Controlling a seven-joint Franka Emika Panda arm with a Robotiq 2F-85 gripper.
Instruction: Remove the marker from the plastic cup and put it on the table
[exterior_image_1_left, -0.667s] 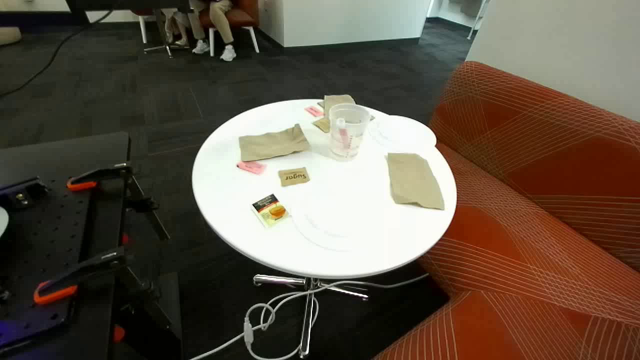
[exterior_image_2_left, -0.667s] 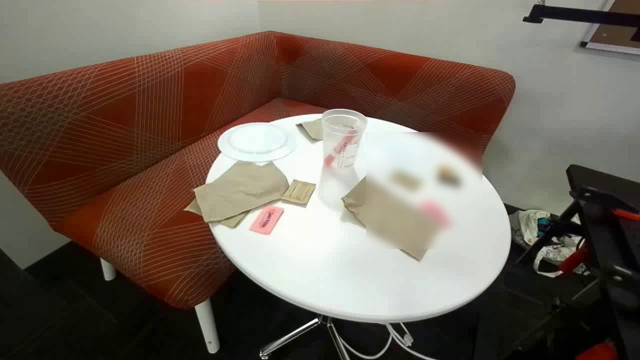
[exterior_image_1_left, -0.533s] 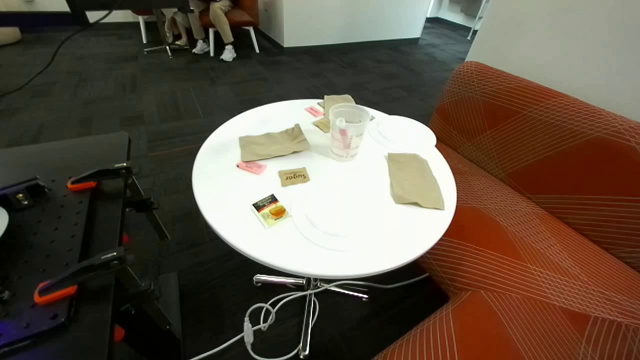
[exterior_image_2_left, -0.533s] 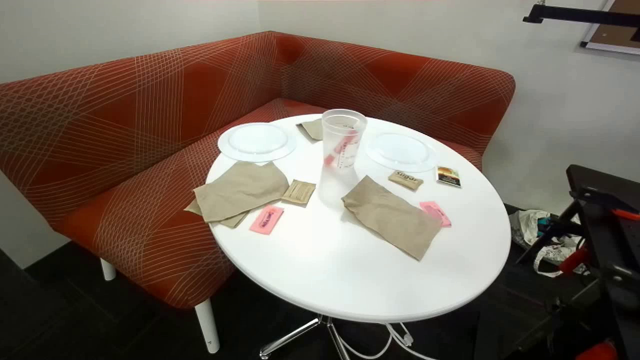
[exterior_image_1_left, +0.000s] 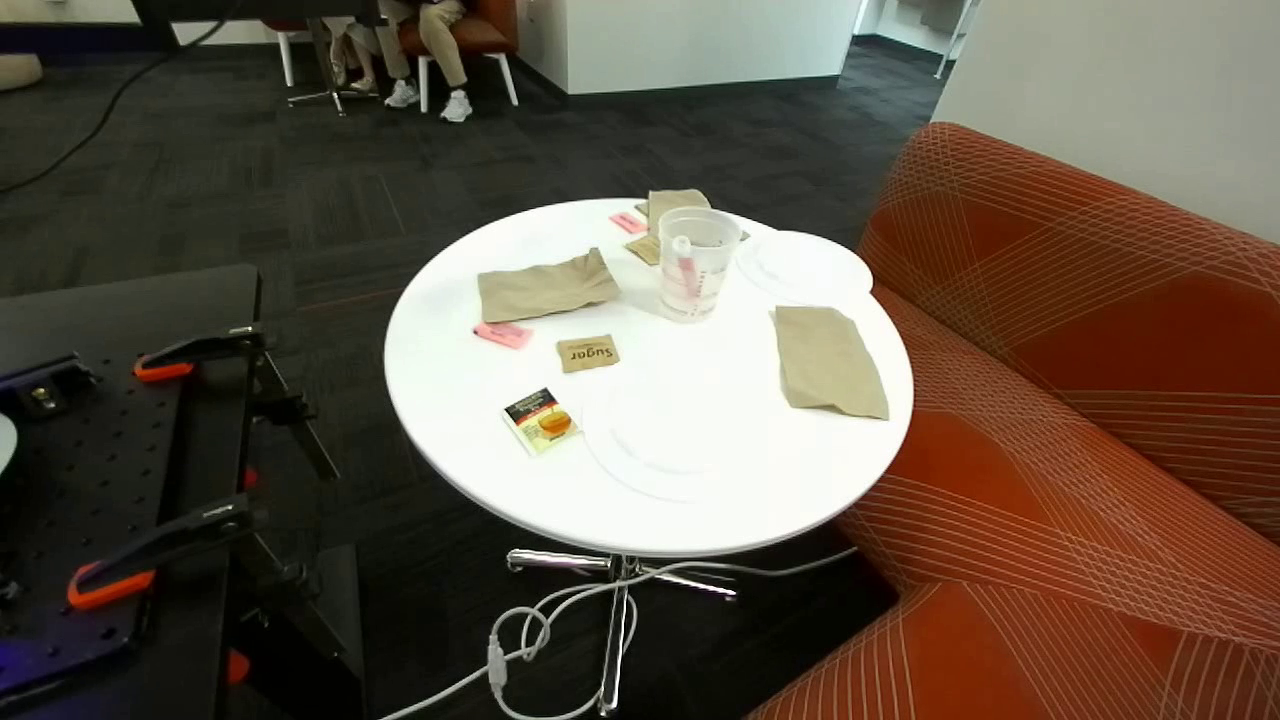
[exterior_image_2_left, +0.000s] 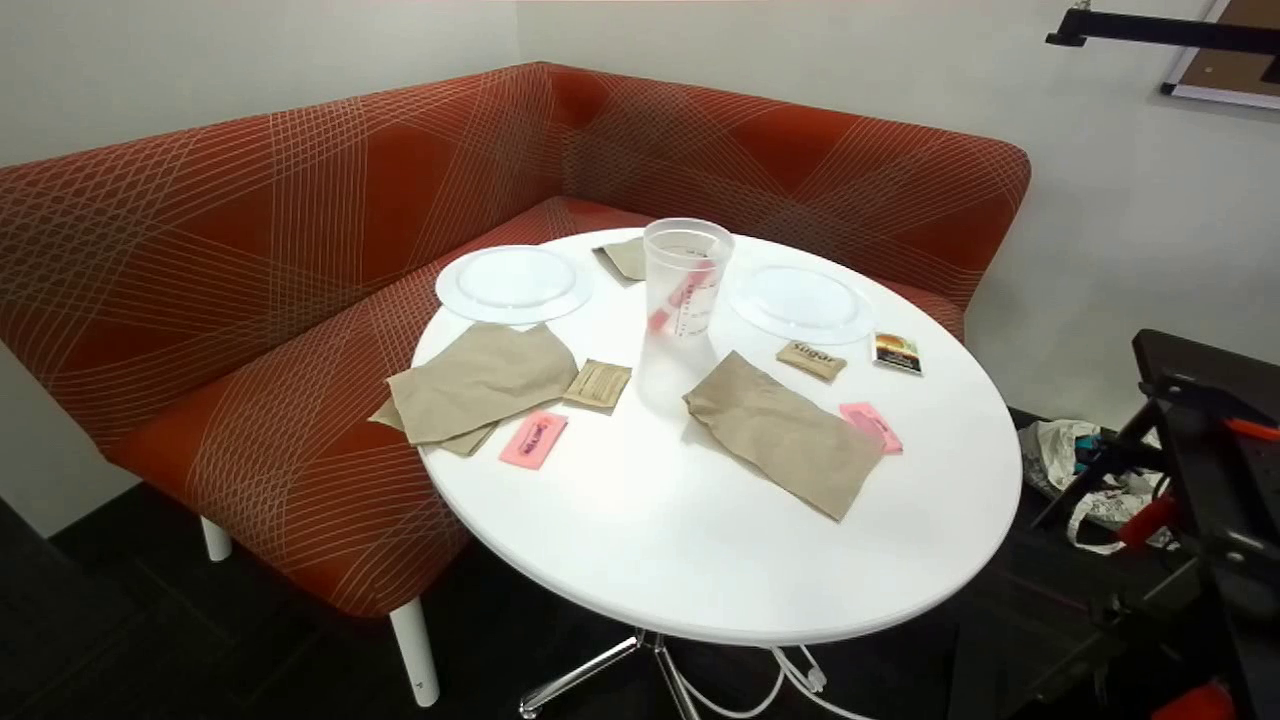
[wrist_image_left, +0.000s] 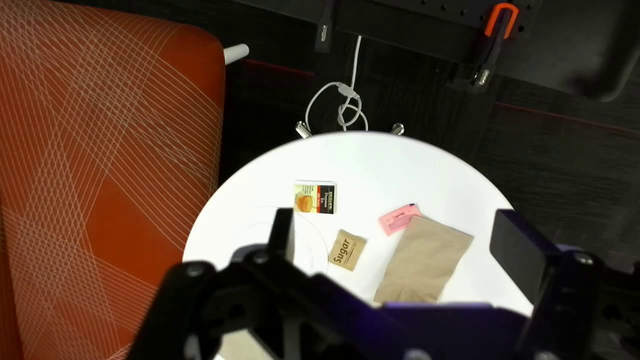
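"Reddish-pink, short, thin: one marker (exterior_image_2_left: 684, 293). Where kept?"

"Inside the plastic cup (exterior_image_1_left: 714, 262), leaning, visible through the wall in both exterior views. Whether its upper end clears the rim: cannot tell."

"Condition of that cup?"

"Clear, colourless, upright, standing on the round white table (exterior_image_2_left: 640, 550)."

"Surroundings, working outward?"

"Several brown paper napkins (exterior_image_1_left: 828, 360); two pale plates (exterior_image_2_left: 513, 278); one packet lettered Sugar (exterior_image_1_left: 588, 353); two pink packets (exterior_image_2_left: 535, 440); one yellow-and-black packet (wrist_image_left: 315, 197). All on the same table. Past its edge, one red patterned bench (exterior_image_2_left: 300, 400)."

"And the gripper (wrist_image_left: 398, 232)?"

"Wrist view only. Jaws released, spread wide, grasping nothing. Neither marker nor cup can be made out in that view."

"Work completed?"

"Removal: none, as far as shown. Placing: none. Marker remains an item of the cup, not of the table."

"Outstanding?"

"By judgement, every step: bring the gripper over the cup, close on the marker's upper end, draw it up past the rim, lay it on the table, let go."

"Foreseeable fault?"

"Cup probably light. A sideways pull could drag or topple it; a straight lift seems the safer entry."
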